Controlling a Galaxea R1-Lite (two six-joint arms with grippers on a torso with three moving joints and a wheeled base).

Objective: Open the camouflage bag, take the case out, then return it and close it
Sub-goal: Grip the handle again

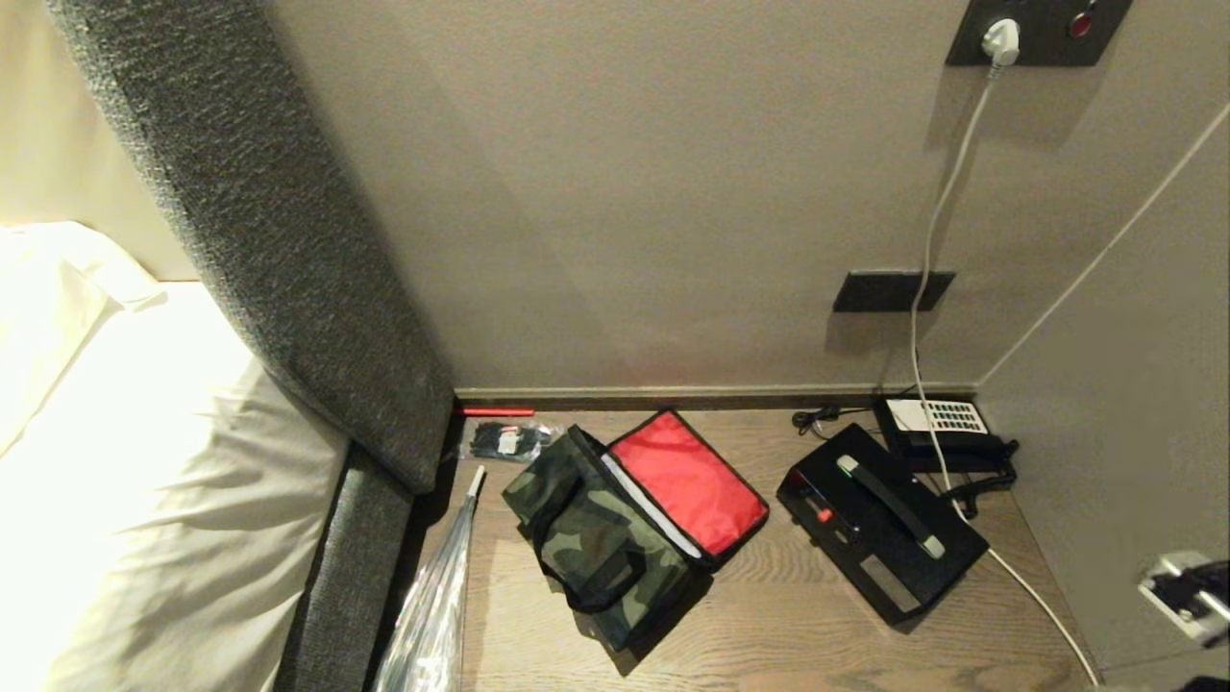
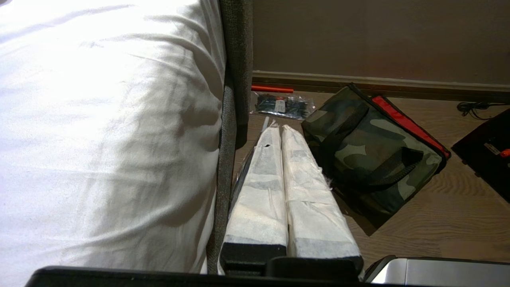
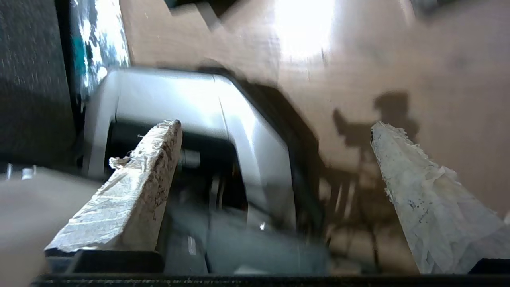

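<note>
Camouflage bag (image 1: 601,538) open, red lid back; case (image 1: 879,519) right, apart. Right gripper (image 3: 275,159) spread wide, empty. Left gripper (image 2: 283,133) pressed together.

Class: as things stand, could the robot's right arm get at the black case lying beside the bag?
Probably yes. The case lies bare on the wooden floor, apart from the camouflage bag, nothing on it. The right gripper is open, empty, short of the case and to its left.
</note>
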